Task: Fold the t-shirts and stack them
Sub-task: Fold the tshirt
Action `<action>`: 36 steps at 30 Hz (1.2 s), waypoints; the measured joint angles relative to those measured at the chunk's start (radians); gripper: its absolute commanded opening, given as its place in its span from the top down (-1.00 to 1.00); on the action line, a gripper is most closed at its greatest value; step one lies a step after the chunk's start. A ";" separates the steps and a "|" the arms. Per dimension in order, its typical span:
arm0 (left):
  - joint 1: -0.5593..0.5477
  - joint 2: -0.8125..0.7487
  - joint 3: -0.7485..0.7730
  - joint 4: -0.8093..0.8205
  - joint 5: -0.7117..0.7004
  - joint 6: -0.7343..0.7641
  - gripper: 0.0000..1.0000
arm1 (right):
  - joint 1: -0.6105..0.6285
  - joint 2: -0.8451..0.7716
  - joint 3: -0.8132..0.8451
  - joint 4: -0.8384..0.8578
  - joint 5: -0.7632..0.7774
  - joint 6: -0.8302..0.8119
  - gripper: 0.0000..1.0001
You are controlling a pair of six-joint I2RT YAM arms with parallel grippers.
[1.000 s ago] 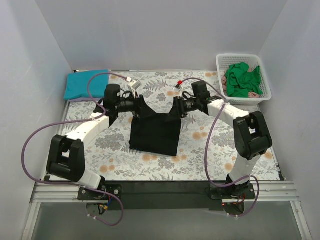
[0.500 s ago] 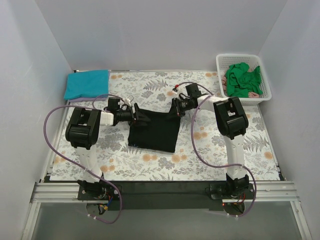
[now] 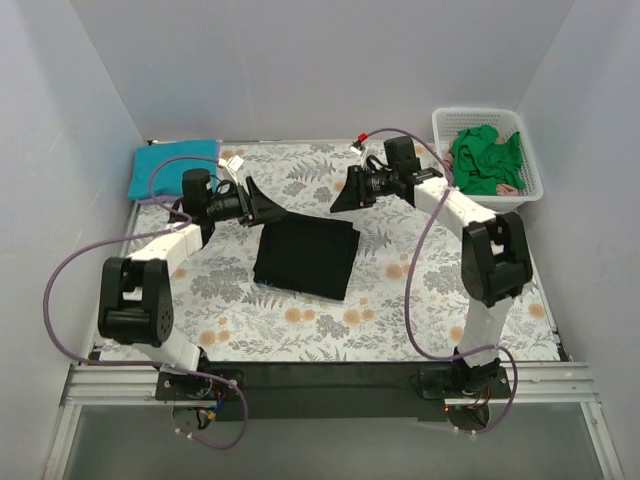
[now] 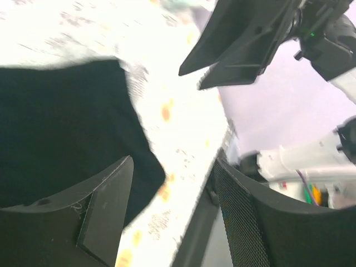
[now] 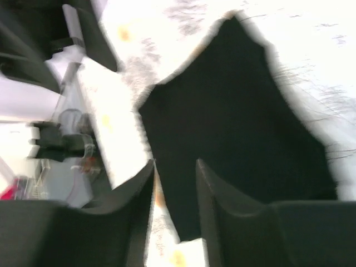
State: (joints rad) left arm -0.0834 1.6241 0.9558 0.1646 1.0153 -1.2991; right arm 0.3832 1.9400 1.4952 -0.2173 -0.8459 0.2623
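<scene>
Since half a second ago both arms have let go of the black t-shirt [image 3: 305, 258] and drawn back toward the far edge. The shirt lies folded flat mid-worktop on the floral table cover [image 3: 420, 290]. The left gripper [image 3: 262, 205] hangs partly open and empty by the shirt's far left corner. The right gripper [image 3: 343, 197] is narrowly parted, empty, touching nothing. A teal t-shirt [image 3: 173, 167] lies in the far left corner. Green t-shirts [image 3: 485, 158] fill the basket [image 3: 533, 180] at the far right.
</scene>
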 measured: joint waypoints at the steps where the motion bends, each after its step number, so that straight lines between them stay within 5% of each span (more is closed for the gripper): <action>1: -0.006 -0.047 -0.031 0.005 0.018 -0.007 -0.20 | 0.016 -0.061 -0.056 0.032 -0.011 0.034 -0.10; 5: -0.035 -0.109 -0.148 -0.007 0.071 -0.014 -0.32 | 0.132 -0.208 -0.287 0.209 -0.049 0.136 -0.29; 10: -0.068 -0.020 -0.252 -0.059 0.068 -0.017 -0.42 | 0.263 -0.126 -0.431 0.309 -0.058 0.236 -0.40; 23: 0.011 0.140 -0.243 -0.189 0.073 0.059 -0.54 | 0.126 0.030 -0.471 0.304 -0.074 0.202 -0.37; 30: 0.021 -0.032 -0.255 -0.248 0.074 0.118 -0.55 | 0.063 -0.009 -0.377 0.153 -0.030 0.104 -0.36; 36: -0.025 -0.209 -0.307 -0.238 0.098 0.122 -0.50 | 0.194 -0.196 -0.402 0.155 -0.047 0.085 -0.38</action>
State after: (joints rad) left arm -0.1085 1.4155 0.6491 -0.0731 1.1130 -1.1770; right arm 0.5770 1.7439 1.0931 -0.0624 -0.8928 0.3470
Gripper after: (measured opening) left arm 0.761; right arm 0.689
